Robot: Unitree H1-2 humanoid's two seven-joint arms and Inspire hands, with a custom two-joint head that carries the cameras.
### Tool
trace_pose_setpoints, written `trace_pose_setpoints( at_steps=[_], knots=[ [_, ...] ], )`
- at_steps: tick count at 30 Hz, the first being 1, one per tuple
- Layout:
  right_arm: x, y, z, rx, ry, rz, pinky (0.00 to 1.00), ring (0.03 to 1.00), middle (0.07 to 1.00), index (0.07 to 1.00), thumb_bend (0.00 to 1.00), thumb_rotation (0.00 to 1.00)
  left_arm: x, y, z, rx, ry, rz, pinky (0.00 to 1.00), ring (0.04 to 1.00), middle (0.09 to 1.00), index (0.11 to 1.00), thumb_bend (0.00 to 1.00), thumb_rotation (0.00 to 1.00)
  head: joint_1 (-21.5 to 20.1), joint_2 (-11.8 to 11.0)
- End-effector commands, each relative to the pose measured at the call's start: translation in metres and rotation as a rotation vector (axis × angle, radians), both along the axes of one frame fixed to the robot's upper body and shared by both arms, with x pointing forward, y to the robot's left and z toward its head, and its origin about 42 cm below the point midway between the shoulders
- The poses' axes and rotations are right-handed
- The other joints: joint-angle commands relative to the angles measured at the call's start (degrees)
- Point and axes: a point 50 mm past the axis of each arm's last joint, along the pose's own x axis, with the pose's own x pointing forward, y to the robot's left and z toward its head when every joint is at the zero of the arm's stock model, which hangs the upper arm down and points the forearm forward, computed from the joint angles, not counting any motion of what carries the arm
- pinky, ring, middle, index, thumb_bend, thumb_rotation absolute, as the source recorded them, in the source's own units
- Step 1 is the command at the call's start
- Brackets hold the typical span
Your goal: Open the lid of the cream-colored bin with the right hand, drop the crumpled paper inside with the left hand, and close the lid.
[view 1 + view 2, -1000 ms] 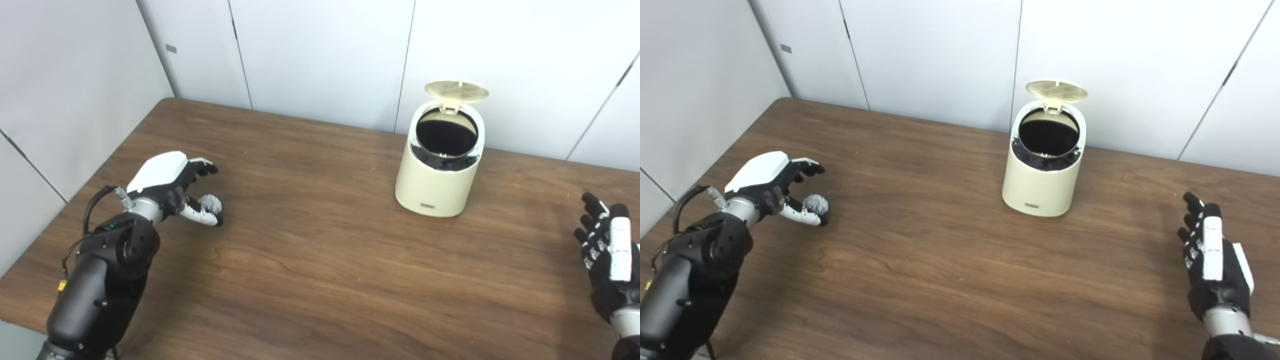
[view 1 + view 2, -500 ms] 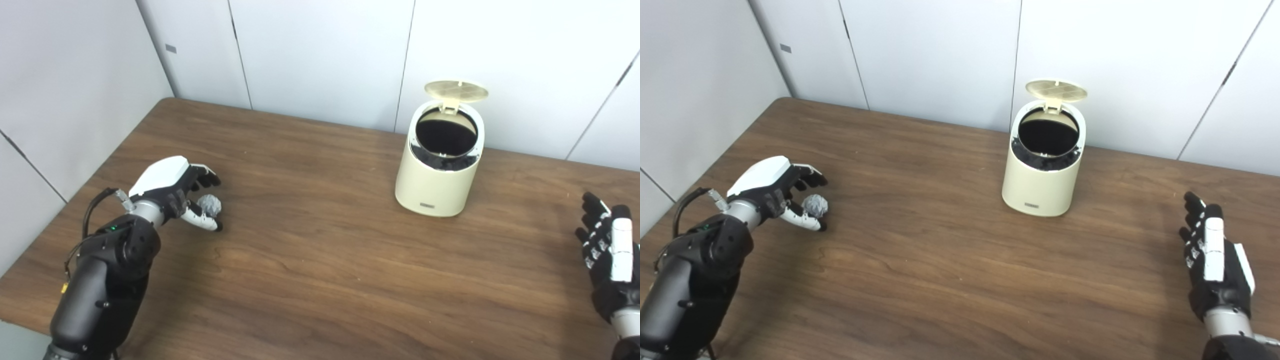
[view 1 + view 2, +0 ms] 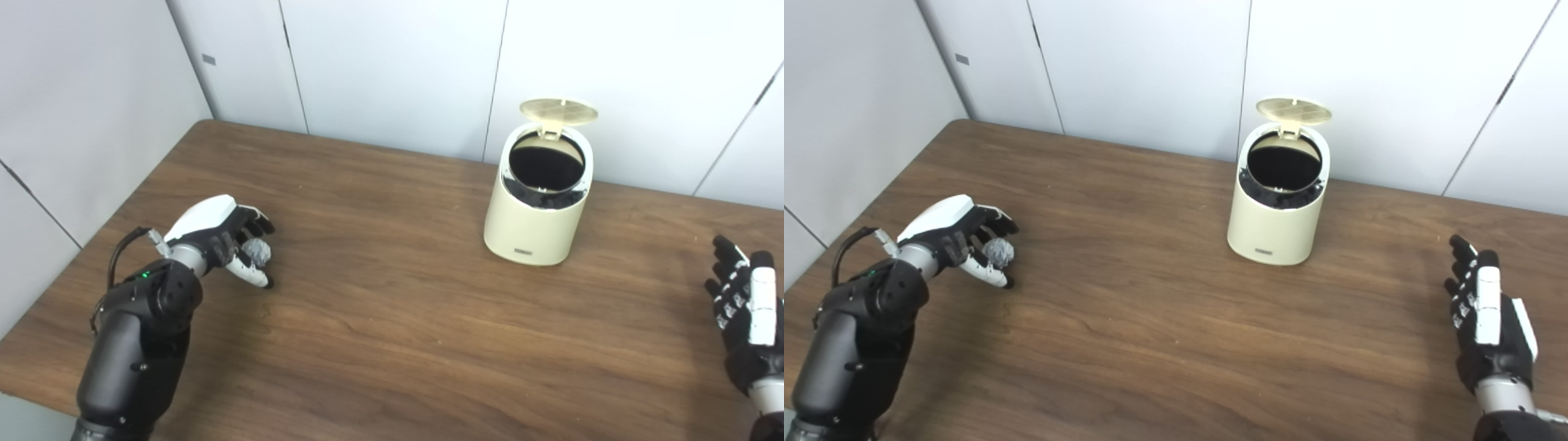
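Note:
The cream-colored bin (image 3: 531, 214) stands at the back of the table, right of centre. Its round lid (image 3: 558, 111) is tipped up at the rear and the dark opening shows. A small grey crumpled paper ball (image 3: 256, 251) lies near the table's left side. My left hand (image 3: 217, 236) is low at the table, its fingers curled over the ball and the thumb under its near side. My right hand (image 3: 744, 306) hovers at the far right, away from the bin, palm turned inward and fingers spread, holding nothing.
The brown wooden table (image 3: 392, 318) runs up to white wall panels (image 3: 392, 61) just behind the bin. A wall also stands along the table's left edge. A broad stretch of bare wood lies between the paper ball and the bin.
My left hand has sunk a little and its fingers have curled down over the paper ball. The ball, the bin and my right hand have stayed in place.

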Motion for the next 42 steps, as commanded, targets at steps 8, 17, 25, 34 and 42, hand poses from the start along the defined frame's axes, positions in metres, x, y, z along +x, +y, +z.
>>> trace_pose_setpoints(
  at_steps=[8,17,25,34,42],
  knots=[
    [0.006,0.003,0.026,0.019,-0.077,0.009,0.98,1.0,0.994,0.913,0.6,1.0,0.005,0.005,0.022,0.032,-0.08,0.015,0.6,0.701,0.777,0.733,0.78,0.0,-0.22,0.09],
    [0.005,0.007,0.03,0.043,-0.084,0.004,0.94,0.986,0.962,0.923,0.57,1.0,0.005,0.006,0.02,0.048,-0.111,0.021,0.57,0.656,0.742,0.699,0.78,0.0,-0.18,0.08],
    [0.006,0.01,0.034,0.053,-0.089,0.012,0.99,1.0,0.967,0.935,0.57,1.0,0.005,0.006,0.017,0.013,-0.125,0.028,0.52,0.613,0.667,0.57,0.62,0.02,-0.39,0.36],
    [0.004,0.006,0.04,0.095,-0.089,-0.001,0.95,0.978,0.947,0.919,0.57,1.0,0.011,0.008,0.003,0.044,-0.163,0.05,0.46,0.426,0.489,0.51,0.5,0.0,-0.22,0.69],
    [0.002,0.005,0.047,0.12,-0.096,-0.021,0.91,0.956,0.928,0.898,0.61,1.0,0.015,0.011,-0.008,0.055,-0.137,0.062,0.42,0.414,0.498,0.484,0.5,0.0,-0.23,0.72]
  ],
)
